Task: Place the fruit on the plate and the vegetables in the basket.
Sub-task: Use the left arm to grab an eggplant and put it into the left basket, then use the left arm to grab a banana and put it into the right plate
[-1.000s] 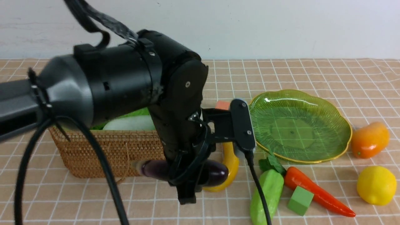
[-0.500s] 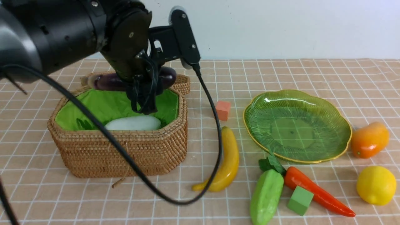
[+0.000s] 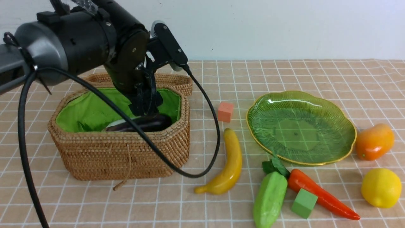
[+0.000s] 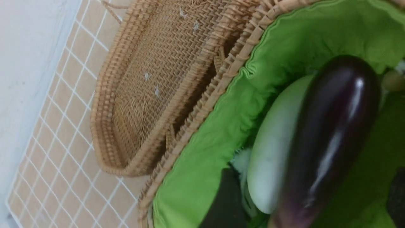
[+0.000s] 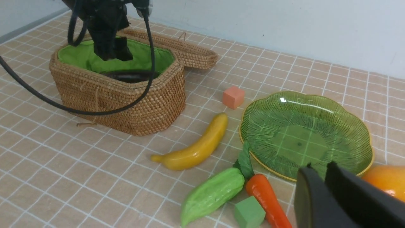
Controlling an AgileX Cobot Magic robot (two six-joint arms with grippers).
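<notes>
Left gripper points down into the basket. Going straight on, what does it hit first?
Most likely the eggplant, lying in the basket right beneath the left gripper, on top of the white radish. The gap looks small, though depth is hard to judge.

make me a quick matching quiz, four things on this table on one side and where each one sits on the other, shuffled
Things
1 eggplant
2 banana
3 green cube
4 mango

Places
a right of the plate
b inside the basket
c between basket and plate
d beside the carrot

Pairs: 1-b, 2-c, 3-d, 4-a
</notes>
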